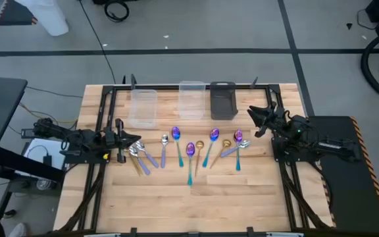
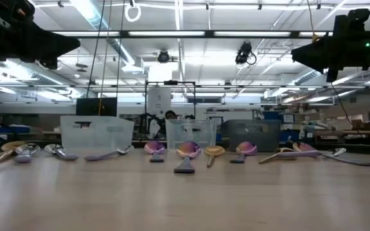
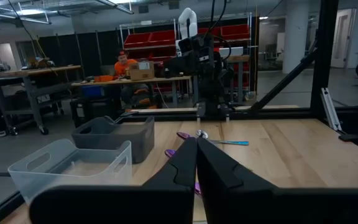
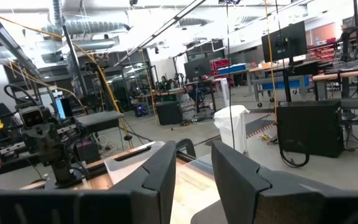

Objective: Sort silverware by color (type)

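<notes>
Pale wooden desk (image 1: pixel 196 197), black frame around it. At the far edge stand two clear bins (image 1: pixel 143 107) (image 1: pixel 191 100) and one dark bin (image 1: pixel 223 100). Nearer, the silverware (image 1: pixel 190 150) lies in a loose row left to right.

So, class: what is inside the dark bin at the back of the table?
From above, the dark bin shows only its own dark floor; no spoon is visible inside. Its solid walls hide the inside in the low view, and a dark item on that floor might not show.
</notes>
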